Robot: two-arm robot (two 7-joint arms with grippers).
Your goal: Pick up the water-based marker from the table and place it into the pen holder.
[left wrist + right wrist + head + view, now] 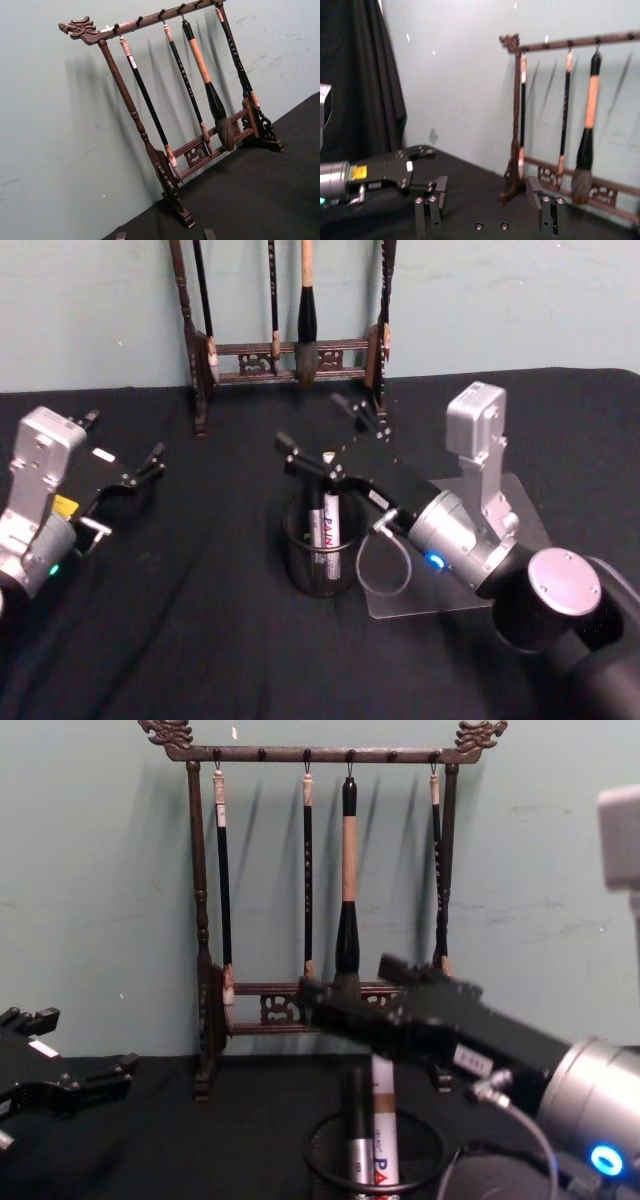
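The black mesh pen holder (pixel 300 570) stands mid-table on the black table (pixel 180 640). The water-based marker (pixel 331 527), white with printed letters, stands upright inside it beside a darker pen (pixel 313 520). From the chest, the marker (pixel 383 1125) rises above the holder's rim (pixel 318 1152). My right gripper (pixel 310 422) hovers just above the holder, open, touching nothing; its fingers (pixel 434 202) are spread wide with nothing between them, and it shows again as the right gripper (pixel 357 985) in the chest view. My left gripper (pixel 128 490) rests open at the table's left.
A tall dark wooden brush rack (pixel 285 355) hung with calligraphy brushes stands at the back against the pale wall, close behind the right gripper. A clear flat plate (pixel 400 605) lies under the right arm. The table's front left is free.
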